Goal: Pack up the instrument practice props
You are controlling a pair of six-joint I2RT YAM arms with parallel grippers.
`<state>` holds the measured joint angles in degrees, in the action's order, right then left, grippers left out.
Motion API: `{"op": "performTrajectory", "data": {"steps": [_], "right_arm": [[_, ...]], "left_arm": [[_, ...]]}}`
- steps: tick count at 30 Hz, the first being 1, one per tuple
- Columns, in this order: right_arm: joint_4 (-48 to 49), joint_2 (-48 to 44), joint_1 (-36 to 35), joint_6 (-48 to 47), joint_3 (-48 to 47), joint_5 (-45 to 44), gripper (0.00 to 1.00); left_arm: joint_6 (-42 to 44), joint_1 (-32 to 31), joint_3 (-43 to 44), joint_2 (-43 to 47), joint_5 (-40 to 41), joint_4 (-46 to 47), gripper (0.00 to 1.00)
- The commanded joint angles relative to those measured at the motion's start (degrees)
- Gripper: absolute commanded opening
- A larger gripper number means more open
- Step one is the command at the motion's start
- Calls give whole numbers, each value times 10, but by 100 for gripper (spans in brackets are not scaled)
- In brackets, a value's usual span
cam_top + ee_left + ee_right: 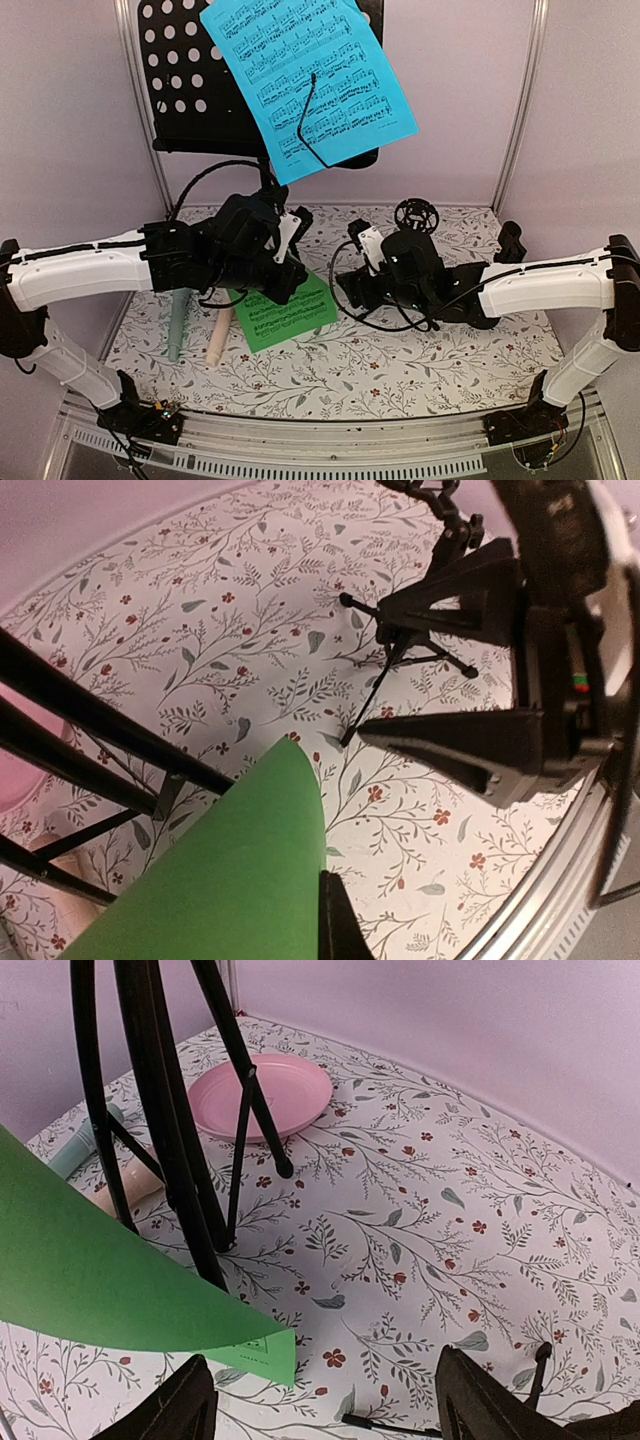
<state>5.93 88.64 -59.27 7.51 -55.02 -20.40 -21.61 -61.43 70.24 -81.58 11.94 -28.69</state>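
My left gripper (288, 272) is shut on the top edge of the green music sheet (288, 312) and holds it curled up off the table; it shows in the left wrist view (215, 880) and the right wrist view (90, 1270). One finger (340, 925) lies against the sheet and the other is hidden. My right gripper (348, 285) is open and empty just right of the sheet. The blue music sheet (310, 80) rests on the black perforated music desk (185, 75). The mint-green microphone (178, 325) and the peach microphone (220, 338) lie at the left.
The music desk's tripod legs (170, 1160) stand mid-table. A small black microphone tripod (415, 215) stands behind my right gripper, and another (510, 240) at the far right. A pink round plate (262, 1095) lies behind the legs. Walls close in at the back and sides.
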Motion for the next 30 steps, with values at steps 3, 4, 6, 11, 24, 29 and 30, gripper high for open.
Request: {"op": "performTrajectory", "data": {"steps": [3,4,6,11,24,29,30], "right_arm": [[-9,-42,-3,2,14,-41,77],[-9,-47,-3,1,16,-43,77],[-9,-53,-3,0,18,-52,77],[-10,-65,-3,-7,21,-81,77],[-10,-67,-3,-16,23,-122,77],[-9,-79,-3,-17,28,-135,77],[-9,-81,-3,-18,29,-140,77]], "left_arm": [[-1,-2,-31,84,-57,36,0],[-2,-9,-30,100,-70,37,0],[1,-24,-29,126,-85,38,0],[1,-51,-13,144,-92,0,0],[-76,-69,-35,197,-181,84,0],[-76,-80,-101,248,-275,195,0],[-77,-82,-113,253,-305,219,0]]}}
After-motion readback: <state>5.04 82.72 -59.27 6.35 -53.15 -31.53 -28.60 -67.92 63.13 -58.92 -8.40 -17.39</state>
